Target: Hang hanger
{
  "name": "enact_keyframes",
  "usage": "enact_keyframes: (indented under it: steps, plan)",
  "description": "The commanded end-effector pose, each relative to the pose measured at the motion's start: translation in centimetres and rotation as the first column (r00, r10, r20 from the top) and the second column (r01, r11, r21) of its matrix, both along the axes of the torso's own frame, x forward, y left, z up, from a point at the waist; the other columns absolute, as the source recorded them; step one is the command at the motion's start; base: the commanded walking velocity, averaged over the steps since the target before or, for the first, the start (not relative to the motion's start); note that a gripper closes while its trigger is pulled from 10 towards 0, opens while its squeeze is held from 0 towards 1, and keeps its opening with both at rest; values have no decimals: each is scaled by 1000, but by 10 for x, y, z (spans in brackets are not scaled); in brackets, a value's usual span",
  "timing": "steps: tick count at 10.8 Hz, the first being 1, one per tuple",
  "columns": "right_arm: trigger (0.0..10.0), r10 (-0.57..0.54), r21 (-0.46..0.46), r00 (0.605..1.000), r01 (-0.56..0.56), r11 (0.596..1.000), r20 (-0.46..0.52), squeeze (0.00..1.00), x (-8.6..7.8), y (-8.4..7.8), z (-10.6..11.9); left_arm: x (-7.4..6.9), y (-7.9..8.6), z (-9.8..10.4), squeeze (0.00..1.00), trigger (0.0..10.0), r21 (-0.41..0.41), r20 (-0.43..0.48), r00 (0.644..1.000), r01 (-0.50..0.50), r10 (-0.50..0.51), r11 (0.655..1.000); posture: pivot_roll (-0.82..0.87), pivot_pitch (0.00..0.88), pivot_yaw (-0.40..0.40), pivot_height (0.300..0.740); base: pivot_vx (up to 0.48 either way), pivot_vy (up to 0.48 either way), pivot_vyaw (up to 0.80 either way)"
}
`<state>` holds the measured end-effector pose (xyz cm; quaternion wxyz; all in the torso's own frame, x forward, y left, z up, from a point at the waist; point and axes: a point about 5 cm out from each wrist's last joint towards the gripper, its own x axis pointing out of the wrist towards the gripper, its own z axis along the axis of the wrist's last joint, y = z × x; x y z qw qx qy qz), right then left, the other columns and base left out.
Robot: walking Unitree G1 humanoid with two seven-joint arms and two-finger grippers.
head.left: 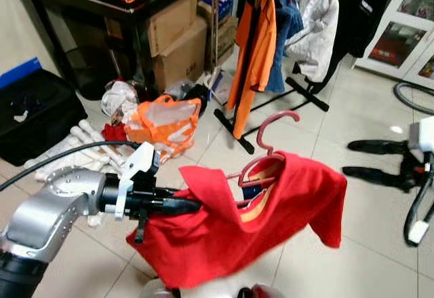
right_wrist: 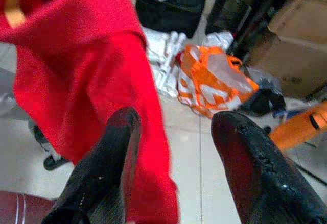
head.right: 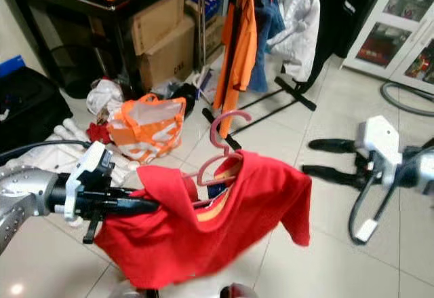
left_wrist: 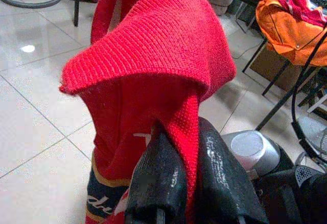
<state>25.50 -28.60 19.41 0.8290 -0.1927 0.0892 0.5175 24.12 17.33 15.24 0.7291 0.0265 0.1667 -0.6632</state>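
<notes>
Careful, left fingers [head.left: 193, 205] pinch only the red sweater [head.left: 271, 223], right fingers [head.left: 366, 159] released at three o'clock, so the pink hanger [head.left: 268, 152] may slip.

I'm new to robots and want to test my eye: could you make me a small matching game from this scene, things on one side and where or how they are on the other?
Things:
1. red sweater
2. pink hanger
3. orange shirt
4. right gripper

Places or states:
A. hangs on the clothes rack at the back
B. open, holding nothing
C. pinched by the left gripper, its fingers shut on the knit
D. sits inside the sweater's neck, hook pointing up

Pairs: 1-C, 2-D, 3-A, 4-B
</notes>
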Motion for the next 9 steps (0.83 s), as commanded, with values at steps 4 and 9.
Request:
enact_keyframes:
  steps: [4,9]
  plan:
    - [10000,43,51,997,-40,998,-60,0,-7,26,-16,5,-8,6,0,10000,-20,44,999,30,-29,999,-120,100,-34,740,0,0,0]
    - [10000,20,79,999,-18,997,-31,0,14,45,-21,5,-13,8,0,10000,-31,50,997,54,-53,998,-121,101,-25,740,0,0,0]
